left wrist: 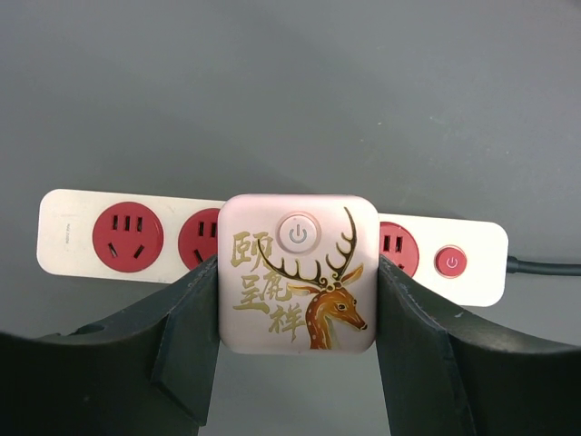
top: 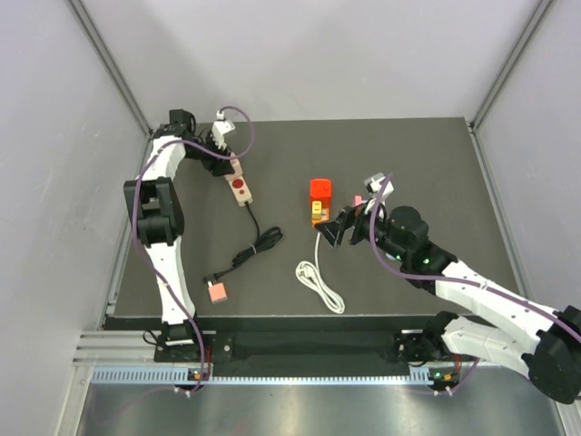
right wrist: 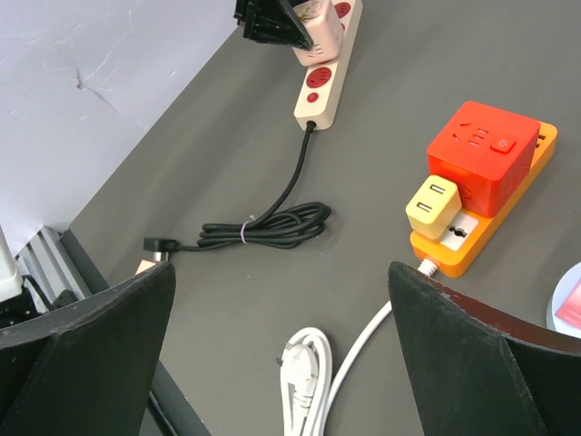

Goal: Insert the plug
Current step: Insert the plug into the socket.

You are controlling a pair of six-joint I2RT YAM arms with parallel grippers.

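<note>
Overhead: left arm (top: 159, 195) reaching to far left of bench (top: 408, 163), left jaws over a pale power strip (top: 239, 188); right arm (top: 472, 291) bent inward near red plug (top: 320, 189), which sits on orange strip (top: 316, 214).
Left wrist: left jaws pinching a pink deer-printed cube (left wrist: 298, 272) that partly hides two sockets.
Right wrist: right jaws spread wide; plug upper right, touching yellow adapter (right wrist: 432, 206); pink item (right wrist: 567, 304) cut off at right edge.
</note>
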